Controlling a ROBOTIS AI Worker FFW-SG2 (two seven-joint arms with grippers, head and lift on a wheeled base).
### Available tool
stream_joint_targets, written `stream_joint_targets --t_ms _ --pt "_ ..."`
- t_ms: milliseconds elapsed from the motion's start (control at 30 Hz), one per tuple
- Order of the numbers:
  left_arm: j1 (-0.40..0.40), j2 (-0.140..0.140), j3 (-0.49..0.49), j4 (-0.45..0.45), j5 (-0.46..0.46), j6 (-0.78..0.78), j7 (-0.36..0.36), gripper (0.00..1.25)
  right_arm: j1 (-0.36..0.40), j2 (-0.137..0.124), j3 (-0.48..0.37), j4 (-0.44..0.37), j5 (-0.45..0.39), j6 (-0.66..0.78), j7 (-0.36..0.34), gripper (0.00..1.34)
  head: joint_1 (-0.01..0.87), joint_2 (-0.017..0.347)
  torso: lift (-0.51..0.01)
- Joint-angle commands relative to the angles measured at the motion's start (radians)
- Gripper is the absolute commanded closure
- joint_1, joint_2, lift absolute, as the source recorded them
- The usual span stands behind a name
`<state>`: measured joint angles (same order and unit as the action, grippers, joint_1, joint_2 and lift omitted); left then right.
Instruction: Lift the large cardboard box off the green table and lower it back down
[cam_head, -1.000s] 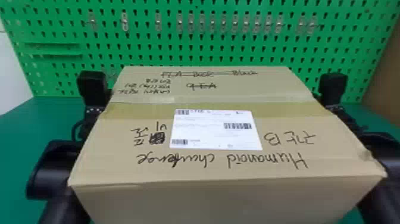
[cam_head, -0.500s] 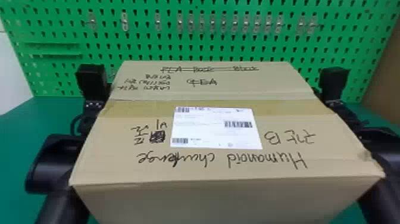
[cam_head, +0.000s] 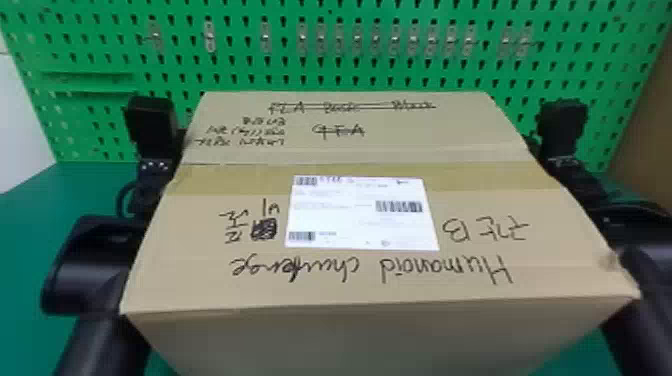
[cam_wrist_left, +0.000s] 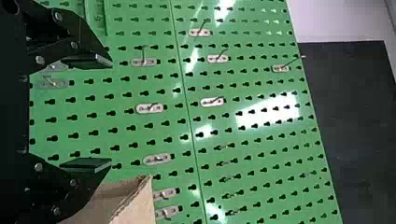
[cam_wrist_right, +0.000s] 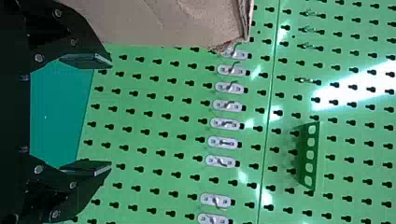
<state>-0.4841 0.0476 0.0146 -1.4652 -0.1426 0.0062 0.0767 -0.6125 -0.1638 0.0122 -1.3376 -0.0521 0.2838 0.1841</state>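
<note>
As both hands gape, arms flank the box.

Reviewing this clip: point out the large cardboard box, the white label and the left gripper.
Large cardboard box (cam_head: 370, 272): head view, top face.
White label (cam_head: 361, 214): head view, its middle.
Left gripper (cam_wrist_left: 111, 113): left wrist view, midway between its fingertips.
</note>
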Motion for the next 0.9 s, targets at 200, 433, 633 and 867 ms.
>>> stream_joint_targets --t_ms 200,433,633,867 --pt "-0.008 0.000 0.007 0.000 -0.003 0.002 0.000 0.49 -0.013 -0.002 0.000 0.000 0.002 0.000 0.000 0.48 0.508 0.051 -0.211" --pt "-0.013 0.000 0.007 0.000 -0.005 0.005 0.000 0.49 -0.018 -0.002 0.000 0.000 0.003 0.000 0.000 0.48 0.508 0.051 -0.211" --pt "-0.008 0.000 0.005 0.000 -0.006 0.005 0.000 0.49 -0.013 -0.002 0.003 0.000 0.003 0.002 0.000 0.48 0.508 0.051 -0.211" --pt "0.004 0.000 0.002 0.000 -0.005 0.006 0.000 0.49 0.000 0.001 -0.001 0.000 0.005 0.002 0.000 0.48 0.508 0.051 -0.211"
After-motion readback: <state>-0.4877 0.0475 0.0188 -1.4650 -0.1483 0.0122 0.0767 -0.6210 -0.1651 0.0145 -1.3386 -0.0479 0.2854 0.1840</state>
